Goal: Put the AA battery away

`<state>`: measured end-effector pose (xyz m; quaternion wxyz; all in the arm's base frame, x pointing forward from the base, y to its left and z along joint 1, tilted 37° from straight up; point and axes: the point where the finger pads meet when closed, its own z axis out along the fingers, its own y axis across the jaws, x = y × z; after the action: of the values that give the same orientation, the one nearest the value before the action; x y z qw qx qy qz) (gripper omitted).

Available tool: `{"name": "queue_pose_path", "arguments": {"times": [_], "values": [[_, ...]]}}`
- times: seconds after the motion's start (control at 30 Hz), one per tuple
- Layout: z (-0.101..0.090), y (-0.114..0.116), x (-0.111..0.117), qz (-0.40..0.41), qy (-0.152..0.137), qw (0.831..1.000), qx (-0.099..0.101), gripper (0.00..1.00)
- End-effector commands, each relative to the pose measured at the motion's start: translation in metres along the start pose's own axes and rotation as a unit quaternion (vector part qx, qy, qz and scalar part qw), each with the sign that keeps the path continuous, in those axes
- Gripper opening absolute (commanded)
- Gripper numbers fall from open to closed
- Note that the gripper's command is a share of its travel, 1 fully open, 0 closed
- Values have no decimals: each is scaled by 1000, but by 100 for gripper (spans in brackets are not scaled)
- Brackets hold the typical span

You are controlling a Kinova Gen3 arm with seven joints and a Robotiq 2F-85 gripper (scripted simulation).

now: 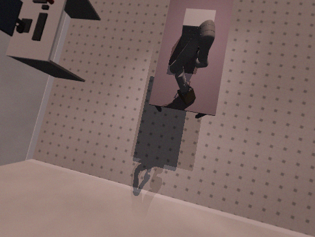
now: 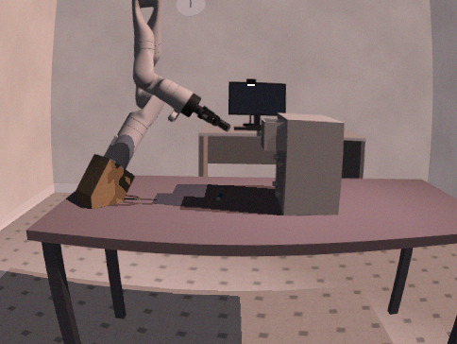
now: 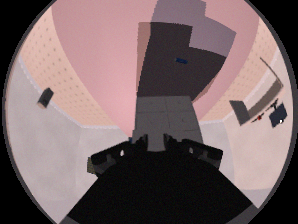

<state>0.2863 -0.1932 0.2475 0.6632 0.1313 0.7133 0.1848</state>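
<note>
The grey chest [image 1: 200, 17] [image 2: 312, 163] [image 3: 176, 112] stands upright on the table. In the exterior view one upper drawer [image 2: 270, 134] sticks out of its front; the lower drawers look pushed in. The inside of the drawer and its battery cannot be seen. The blue AA battery [image 2: 219, 196] [image 3: 181, 61] lies on the table in the chest's shadow, in front of the chest. My gripper [image 2: 228, 127] [image 3: 155, 138] is partly open with nothing between its fingers. It hangs high above the table, a short gap in front of the pulled-out drawer, pointing obliquely down towards it.
The table [image 1: 206, 88] [image 2: 387, 203] bears the chest and the arm's brown base block [image 2: 101, 184] at the opposite end. A separate desk [image 2: 236, 148] with a monitor [image 2: 257, 98] stands in the background behind the table.
</note>
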Motion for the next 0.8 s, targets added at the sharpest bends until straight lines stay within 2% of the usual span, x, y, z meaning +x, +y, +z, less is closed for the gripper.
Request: {"name": "queue_pose_path", "arguments": {"times": [0.0,0.43,0.77], "values": [[-4,-3,-2,1,-6,1000,11,33],[-6,-3,-2,1,0,1000,11,33],[-15,-3,-5,1,39,999,12,33]]}}
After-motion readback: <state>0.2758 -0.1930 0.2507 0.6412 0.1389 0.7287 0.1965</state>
